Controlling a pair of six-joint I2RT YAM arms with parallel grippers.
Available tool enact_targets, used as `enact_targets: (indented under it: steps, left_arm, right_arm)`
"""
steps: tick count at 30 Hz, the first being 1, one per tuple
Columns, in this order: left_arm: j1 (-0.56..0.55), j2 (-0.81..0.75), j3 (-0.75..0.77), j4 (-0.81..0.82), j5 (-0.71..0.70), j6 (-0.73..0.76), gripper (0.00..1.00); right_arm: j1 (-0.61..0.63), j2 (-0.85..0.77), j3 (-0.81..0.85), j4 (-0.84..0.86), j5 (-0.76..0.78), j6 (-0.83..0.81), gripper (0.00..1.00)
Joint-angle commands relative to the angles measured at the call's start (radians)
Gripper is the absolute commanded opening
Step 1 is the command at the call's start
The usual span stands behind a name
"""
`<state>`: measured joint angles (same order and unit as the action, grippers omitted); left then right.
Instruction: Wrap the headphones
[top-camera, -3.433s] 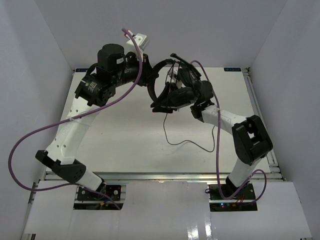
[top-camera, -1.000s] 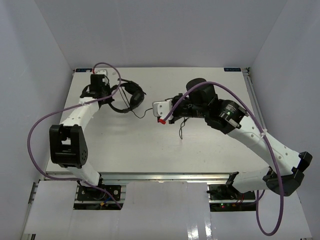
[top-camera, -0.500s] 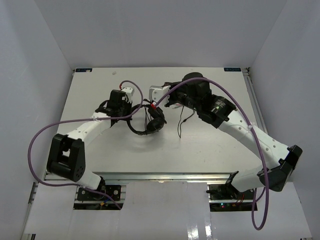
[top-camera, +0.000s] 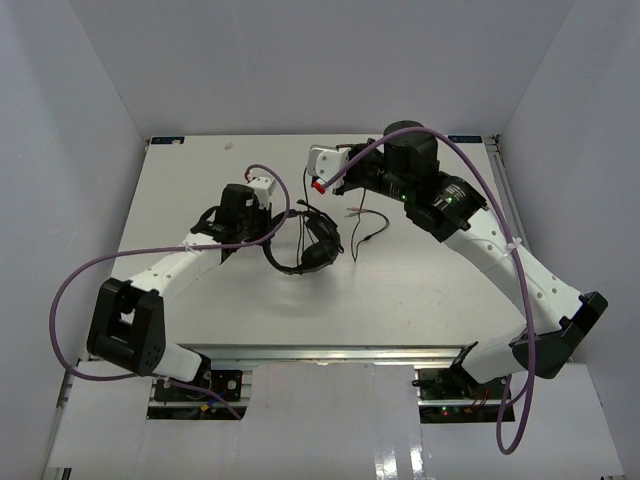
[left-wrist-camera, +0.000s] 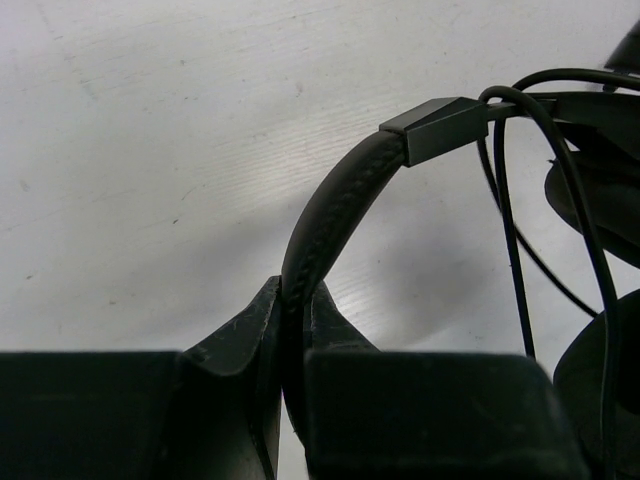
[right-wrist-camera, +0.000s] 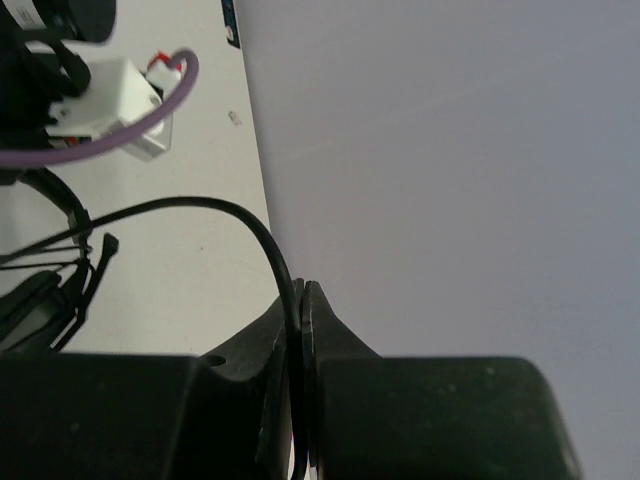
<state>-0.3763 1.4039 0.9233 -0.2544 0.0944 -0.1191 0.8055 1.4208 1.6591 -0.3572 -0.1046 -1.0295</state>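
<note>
The left gripper (left-wrist-camera: 292, 303) is clamping tightly on the padded black headband (left-wrist-camera: 335, 205) of the black over-ear headphones (top-camera: 308, 246), which are sitting around the middle of the flat white table (top-camera: 410, 295). Further right, the right gripper (right-wrist-camera: 301, 300) is pinching their thin black cord (right-wrist-camera: 200, 206) between nearly touching fingers, towards the table's far edge.
</note>
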Motion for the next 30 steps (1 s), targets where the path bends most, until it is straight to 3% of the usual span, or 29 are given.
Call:
enact_targets:
  steps: [1,17,30]
  left_arm:
    - [-0.021,0.058,0.099,0.081,0.016,-0.049,0.0]
    - [-0.02,0.391,0.463,0.037,-0.063,-0.186,0.0]
    - [-0.032,0.499,0.469,0.03,-0.064,-0.172,0.0]
  right_arm:
    - [0.003,-0.012,0.063,-0.05,-0.119,0.038,0.08]
    - [0.001,-0.055,0.046,-0.191,-0.226,-0.042,0.08]
    - [0.002,-0.01,0.165,-0.159,-0.163,-0.039,0.08]
